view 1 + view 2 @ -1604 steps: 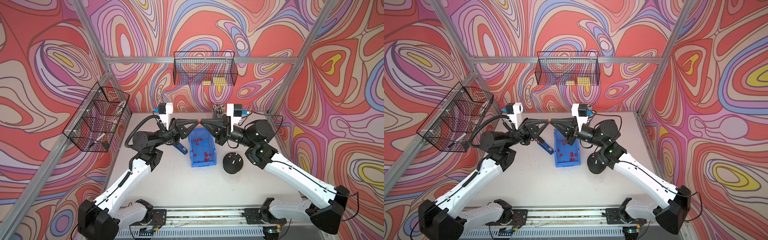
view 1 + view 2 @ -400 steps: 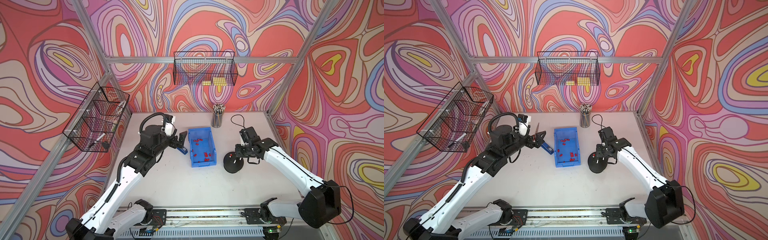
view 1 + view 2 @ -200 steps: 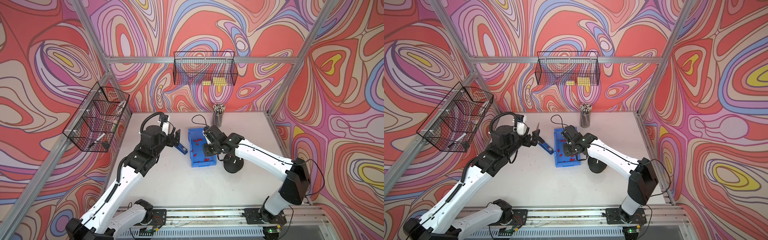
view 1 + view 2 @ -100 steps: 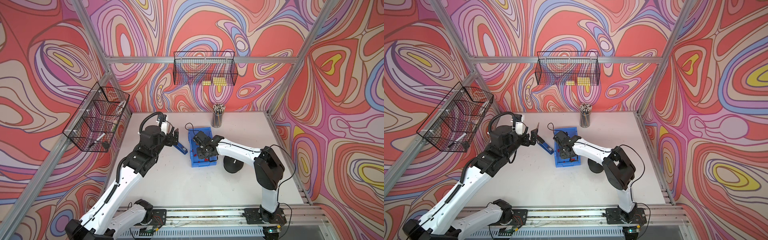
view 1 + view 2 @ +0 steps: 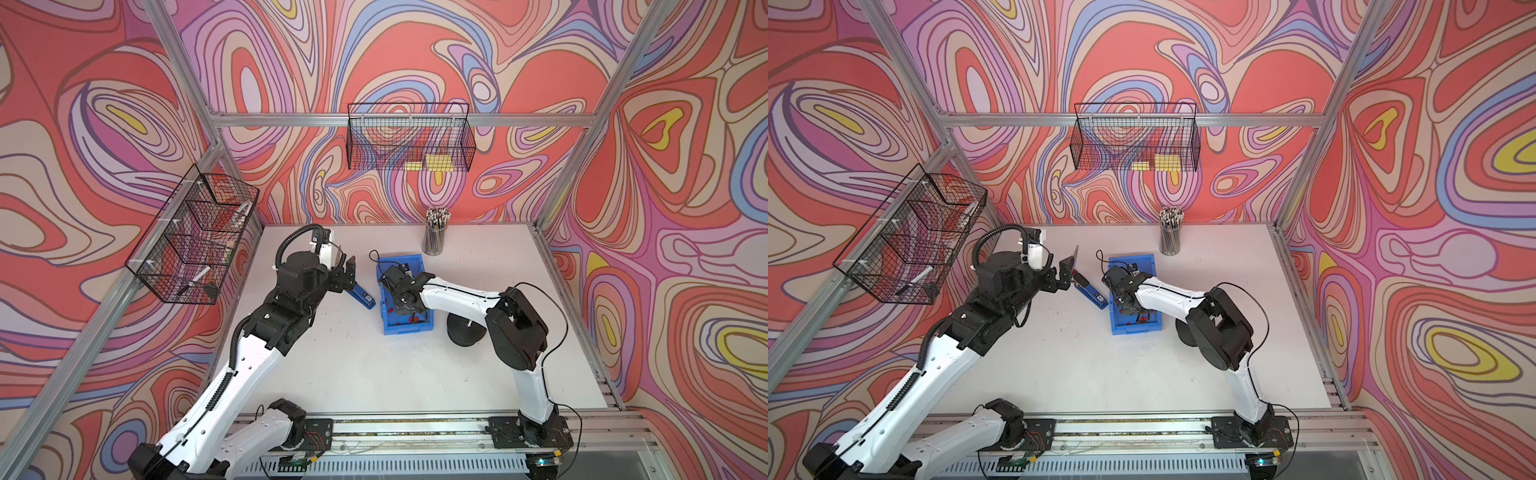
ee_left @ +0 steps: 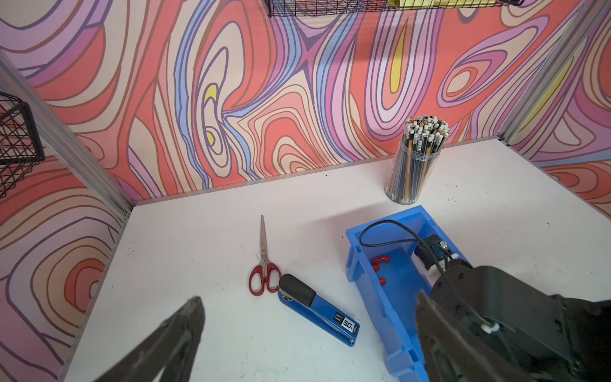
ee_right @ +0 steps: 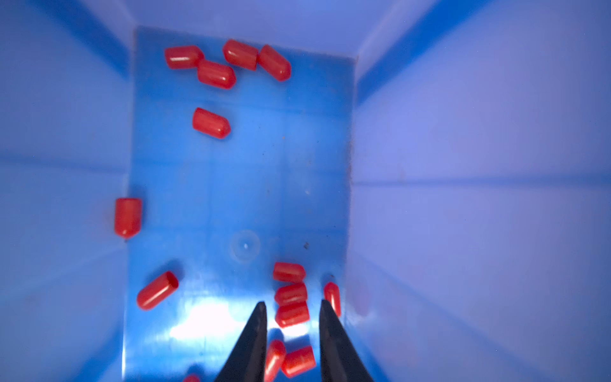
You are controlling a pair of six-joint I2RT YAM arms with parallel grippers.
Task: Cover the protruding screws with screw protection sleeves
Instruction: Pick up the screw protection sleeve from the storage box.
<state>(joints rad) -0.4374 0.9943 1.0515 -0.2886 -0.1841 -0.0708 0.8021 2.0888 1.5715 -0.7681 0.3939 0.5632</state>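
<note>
Several red screw protection sleeves point(image 7: 211, 122) lie loose on the floor of a blue bin point(image 5: 407, 330). My right gripper point(image 7: 292, 306) reaches down into that bin, open by a narrow gap. Its thin black fingers point(image 7: 254, 330) stand either side of a few sleeves without pinching any. The black round base point(image 5: 463, 334) stands just right of the bin, half hidden by my right arm. One of the protruding screws point(image 5: 468, 326) shows on it as a silvery stud. My left gripper point(image 6: 308, 299) hangs wide open and empty above the table left of the bin.
A blue stapler point(image 6: 327, 314) and red-handled scissors point(image 6: 263, 264) lie on the table under my left gripper. A clear cup of pencils point(image 5: 434, 232) stands behind the bin. Wire baskets hang on the back wall point(image 5: 409, 139) and on the left wall point(image 5: 195, 245).
My right arm has swung from the black base over to the blue bin and dipped into it, its jaws widening a little. My left arm has moved down and to the left, its jaws opening wide.
</note>
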